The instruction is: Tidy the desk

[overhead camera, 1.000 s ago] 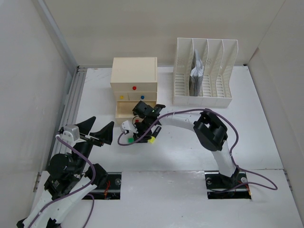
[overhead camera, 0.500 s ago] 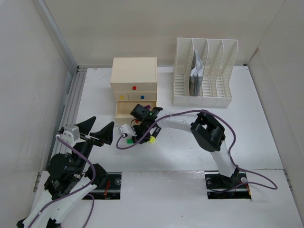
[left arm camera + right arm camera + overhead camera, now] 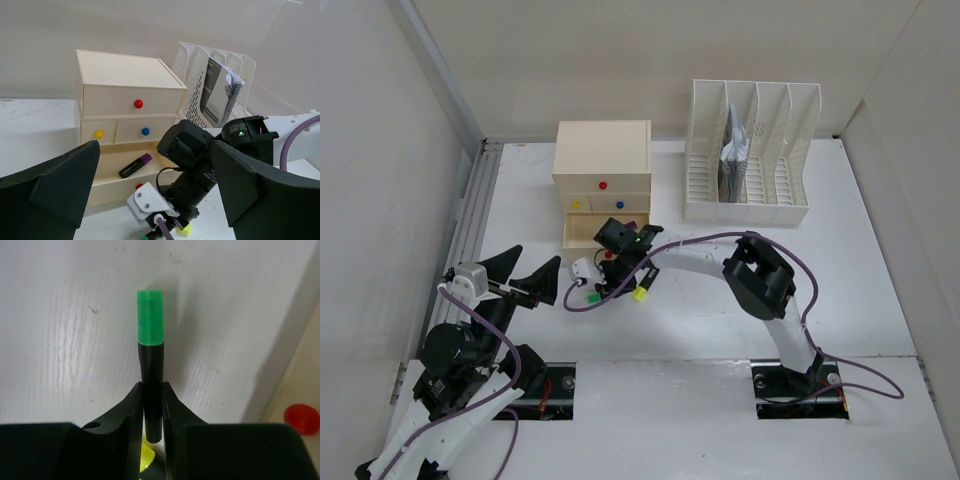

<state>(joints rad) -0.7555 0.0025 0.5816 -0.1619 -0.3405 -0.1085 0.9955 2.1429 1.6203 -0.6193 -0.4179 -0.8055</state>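
Right wrist view: found the right gripper (image 3: 151,390) closed down tight on a black marker (image 3: 151,360), pinched on the barrel, green cap poking out past the fingertips. Hung over the bare white desk (image 3: 65,330); could not tell whether the cap touched the surface. Glimpsed a yellow patch low between the fingers, too hidden to name. Caught a red knob (image 3: 301,419) and a beige edge at the right border.

Seen from the top external camera: pointed down at the desk just in front of the beige drawer box (image 3: 603,150), beside its pulled-out bottom drawer (image 3: 582,232). Kept the left gripper (image 3: 535,262) spread wide with nothing between its fingers, near the desk's left side, apart from the marker, aimed toward the box.

Showed, through the left wrist camera, a purple-capped marker (image 3: 135,165) lying in that open drawer, with red, yellow and blue knobs on the shut drawers above. Stood right of the box, against the back wall: a white slotted file rack (image 3: 750,205) with a spiral notebook (image 3: 734,160) upright in one slot. Spread under all of it, the desk, with white walls around and a grey rail (image 3: 470,220) along its left edge.
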